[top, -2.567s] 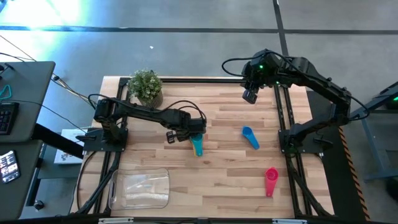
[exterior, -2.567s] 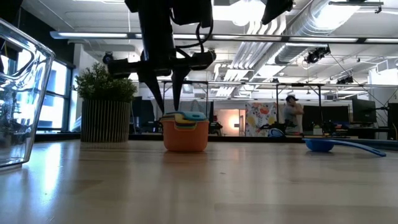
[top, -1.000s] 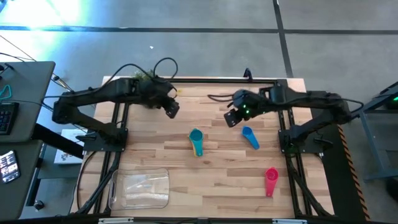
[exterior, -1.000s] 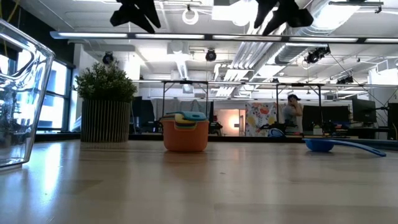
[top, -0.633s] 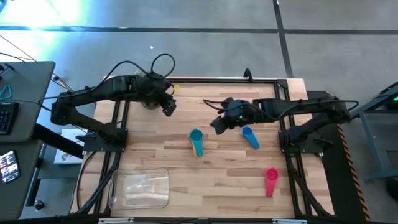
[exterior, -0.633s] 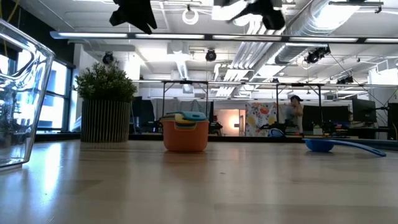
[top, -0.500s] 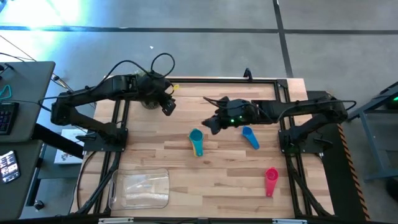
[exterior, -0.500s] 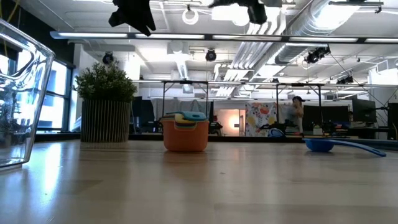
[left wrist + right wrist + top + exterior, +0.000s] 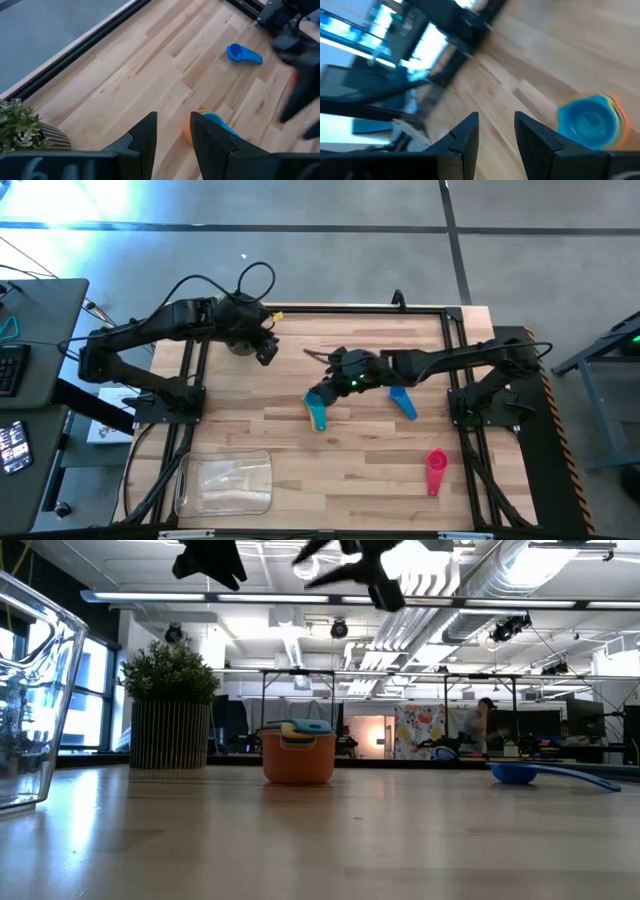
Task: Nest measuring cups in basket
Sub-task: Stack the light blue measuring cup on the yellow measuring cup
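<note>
A nested stack of measuring cups stands on its base mid-table: orange outside, yellow and light blue inside, also in the left wrist view and the right wrist view. A dark blue cup and a red cup lie apart on the wood. The clear basket sits at the near left. My right gripper hovers open, high above the stack. My left gripper is open, raised near the plant.
A potted green plant stands at the far left, close under the left arm. Black frame rails run along the table's left, far and right sides. Bare wood lies between the stack and the basket, whose wall fills the low view's left edge.
My right gripper has swept from beside the dark blue cup toward the table's left and slightly toward the near edge, ending above the nested stack. My left gripper has drawn back a little toward the plant. The cups have not moved.
</note>
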